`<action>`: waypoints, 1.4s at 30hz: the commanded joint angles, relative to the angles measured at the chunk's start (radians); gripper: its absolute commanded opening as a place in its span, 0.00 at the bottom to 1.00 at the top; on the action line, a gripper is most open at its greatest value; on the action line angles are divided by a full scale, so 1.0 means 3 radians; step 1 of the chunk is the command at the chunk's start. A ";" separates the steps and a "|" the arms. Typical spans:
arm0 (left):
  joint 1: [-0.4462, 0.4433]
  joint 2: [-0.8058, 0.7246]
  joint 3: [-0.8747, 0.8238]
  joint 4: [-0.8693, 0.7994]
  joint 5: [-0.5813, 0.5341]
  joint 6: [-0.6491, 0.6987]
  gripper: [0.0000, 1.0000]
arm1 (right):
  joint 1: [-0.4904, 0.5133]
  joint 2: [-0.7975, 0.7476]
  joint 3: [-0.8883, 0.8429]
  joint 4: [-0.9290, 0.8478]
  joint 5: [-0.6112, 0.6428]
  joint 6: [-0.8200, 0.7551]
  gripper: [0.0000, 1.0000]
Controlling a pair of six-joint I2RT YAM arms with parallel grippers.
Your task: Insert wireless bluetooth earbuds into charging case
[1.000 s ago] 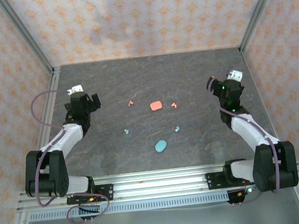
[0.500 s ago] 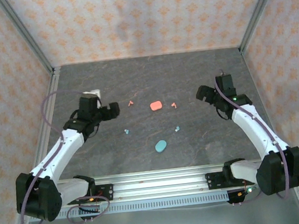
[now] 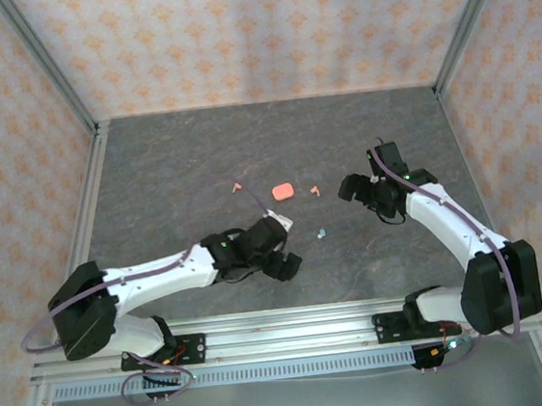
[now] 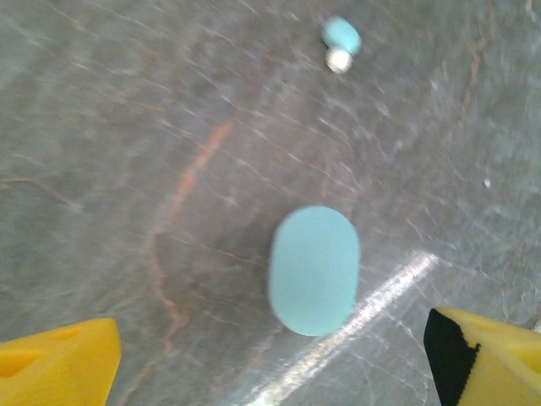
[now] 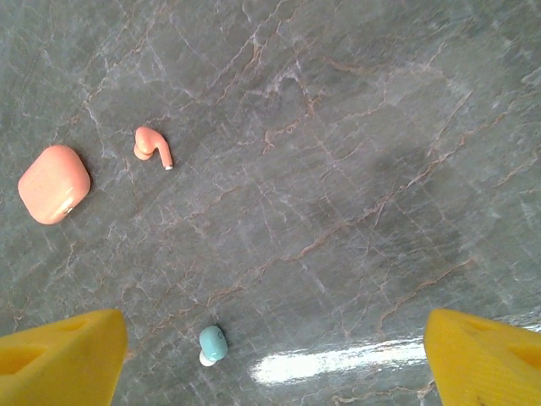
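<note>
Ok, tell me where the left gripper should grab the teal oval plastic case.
I'd pinch the teal oval plastic case across its narrow middle, descending from above: it lies flat, its long sides facing the open fingers of the left gripper.

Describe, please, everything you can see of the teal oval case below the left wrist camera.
The teal case is a smooth oval of what looks like matte plastic. It is one plain colour with no seam or opening showing, so it appears shut. It lies flat on the dark veined table, between the wide-open yellow fingers of the left gripper, and nothing touches it. A teal earbud lies apart beyond it.
</note>
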 commanded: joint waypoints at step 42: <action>0.0674 0.0143 0.0302 0.0143 0.1014 0.0763 0.23 | 0.0016 -0.0003 0.0372 -0.0386 -0.1792 -0.0155 0.82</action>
